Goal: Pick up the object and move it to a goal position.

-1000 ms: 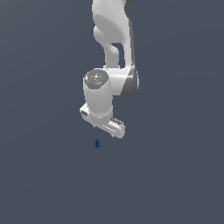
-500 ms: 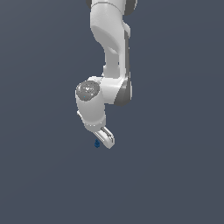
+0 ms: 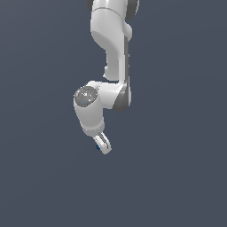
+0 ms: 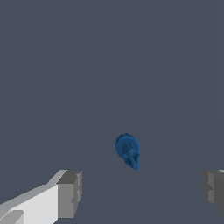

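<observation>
The object (image 4: 127, 150) is a tiny dark blue teardrop-shaped blob lying on the flat grey surface. In the wrist view it sits ahead of and between my two grey fingertip pads (image 4: 70, 194), which stand wide apart. My gripper (image 4: 142, 192) is open and touches nothing. In the exterior view the white gripper (image 3: 103, 144) hangs low and tilted, and only a speck of the object (image 3: 97, 147) shows beside its fingers on the exterior view's left.
The white arm (image 3: 113, 53) comes down from the top of the exterior view. A plain dark grey surface (image 3: 177, 177) fills everything around it.
The wrist has turned and dropped towards the object. The fingers, once seen broadside above the blob, now point down edge-on and partly cover it in the exterior view.
</observation>
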### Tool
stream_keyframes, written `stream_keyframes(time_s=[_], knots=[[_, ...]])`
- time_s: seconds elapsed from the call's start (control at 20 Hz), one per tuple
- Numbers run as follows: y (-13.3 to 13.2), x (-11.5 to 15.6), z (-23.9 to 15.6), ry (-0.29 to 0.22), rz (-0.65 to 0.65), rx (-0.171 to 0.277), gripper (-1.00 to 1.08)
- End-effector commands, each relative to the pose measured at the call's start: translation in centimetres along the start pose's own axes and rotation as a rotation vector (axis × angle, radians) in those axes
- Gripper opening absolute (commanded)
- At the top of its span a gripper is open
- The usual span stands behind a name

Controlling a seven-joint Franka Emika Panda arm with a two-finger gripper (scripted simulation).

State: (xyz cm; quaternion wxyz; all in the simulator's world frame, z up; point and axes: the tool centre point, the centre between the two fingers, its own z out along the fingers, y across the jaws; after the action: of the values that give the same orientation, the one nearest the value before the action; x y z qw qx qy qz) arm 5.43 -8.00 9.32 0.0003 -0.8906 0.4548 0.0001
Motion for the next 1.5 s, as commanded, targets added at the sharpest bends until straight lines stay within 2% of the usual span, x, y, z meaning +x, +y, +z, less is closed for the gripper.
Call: stream_keyframes(time_s=[0.0,0.25,0.65,0.9,0.95,1.45], knots=[[0.0,0.1,0.1,0.000,0.008,0.000,1.00],[0.0,0.0,0.7,0.000,0.004,0.000,1.00],[0.1,0.0,4.6,0.000,0.009,0.000,1.00],[0.0,0.1,5.1,0.000,0.009,0.000,1.00],[0.0,0.1,5.1,0.000,0.009,0.000,-1.00],[0.0,0.1,5.1,0.000,0.009,0.000,-1.00]])
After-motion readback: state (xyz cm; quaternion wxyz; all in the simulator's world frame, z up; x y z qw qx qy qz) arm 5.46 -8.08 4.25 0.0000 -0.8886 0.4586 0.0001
